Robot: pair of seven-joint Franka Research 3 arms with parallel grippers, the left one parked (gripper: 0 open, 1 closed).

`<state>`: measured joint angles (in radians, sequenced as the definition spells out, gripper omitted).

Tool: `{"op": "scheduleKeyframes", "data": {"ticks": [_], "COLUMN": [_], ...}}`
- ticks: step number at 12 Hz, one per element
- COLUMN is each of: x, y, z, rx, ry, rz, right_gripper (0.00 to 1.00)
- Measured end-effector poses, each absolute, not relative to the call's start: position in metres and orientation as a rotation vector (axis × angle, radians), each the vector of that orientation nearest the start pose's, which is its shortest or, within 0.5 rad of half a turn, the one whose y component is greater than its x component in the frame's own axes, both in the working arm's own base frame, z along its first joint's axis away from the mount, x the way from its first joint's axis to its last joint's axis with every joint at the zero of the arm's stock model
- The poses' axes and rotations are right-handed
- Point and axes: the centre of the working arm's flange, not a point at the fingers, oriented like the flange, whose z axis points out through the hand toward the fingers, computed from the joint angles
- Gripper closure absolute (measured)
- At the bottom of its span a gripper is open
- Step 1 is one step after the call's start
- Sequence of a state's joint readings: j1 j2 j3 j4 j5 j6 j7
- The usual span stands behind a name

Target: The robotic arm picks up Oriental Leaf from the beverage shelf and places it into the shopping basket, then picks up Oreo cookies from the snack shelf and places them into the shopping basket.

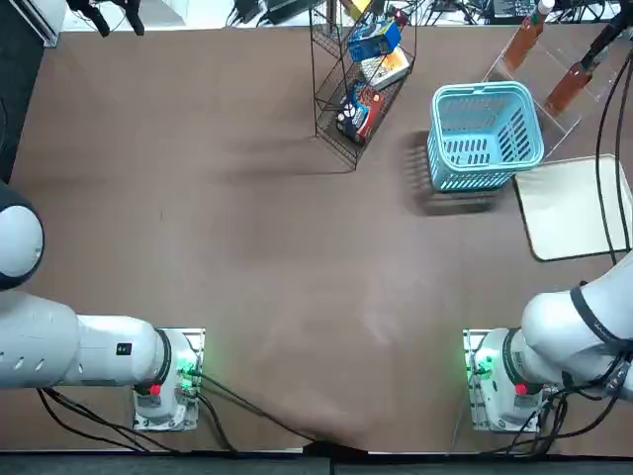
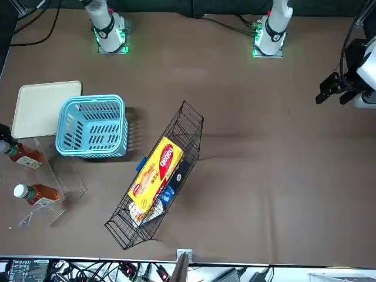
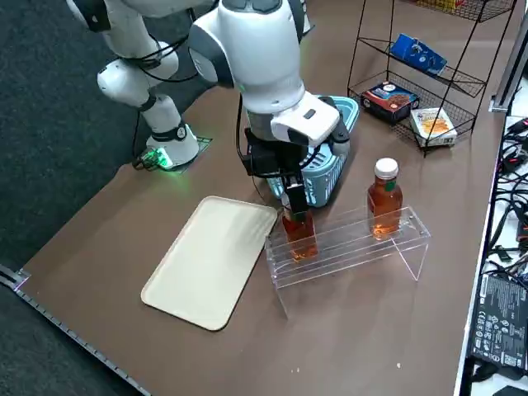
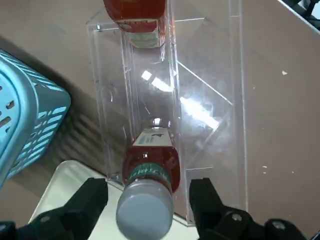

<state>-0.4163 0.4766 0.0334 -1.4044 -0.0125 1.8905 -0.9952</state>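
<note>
A brown desk (image 1: 247, 247) spreads under the work, a cream tray (image 3: 210, 264) on it beside the clear acrylic rack (image 3: 359, 252). On that rack rest two bottles of amber-brown tea, the wanted drink by the look of them. One tea bottle (image 4: 167, 166) is under the right arm's end effector (image 4: 149, 189); the second bottle (image 3: 384, 206) sits at the other side of the rack, its white cap (image 3: 386, 168) uncovered. The end effector is open, a black finger on either side of the nearer bottle's capped end, with a gap visible at each side, so nothing is gripped.

The bottle looks full, so I would expect it to be fairly heavy for its slim shape, and to swing if held only by its top. The plastic wall is probably smooth and may give under a hard squeeze; the neck and the pale cap (image 4: 144, 212) should be stiffer. I would close just below the cap, centred and firm, then lift clear of the acrylic edges before going over to the light blue basket (image 1: 485, 136). A grip on the cap's rounded rim alone could slip. The Oreo packet (image 3: 418, 54), on the black wire rack (image 3: 472, 80), will want a gentler pinch.
</note>
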Motion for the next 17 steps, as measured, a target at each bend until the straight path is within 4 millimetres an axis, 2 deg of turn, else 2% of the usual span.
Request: {"op": "scheduleKeyframes", "data": {"ticks": [5, 15, 17], "x": [0.644, 0.643, 0.643], "y": [-0.265, -0.265, -0.265], "z": [0.412, 0.403, 0.403], "rx": [-3.002, -3.007, -3.007], "ry": [-0.951, -0.954, -0.954], "rz": [-0.024, -0.035, -0.035], "right_gripper": [0.00, 0.00, 0.03]}}
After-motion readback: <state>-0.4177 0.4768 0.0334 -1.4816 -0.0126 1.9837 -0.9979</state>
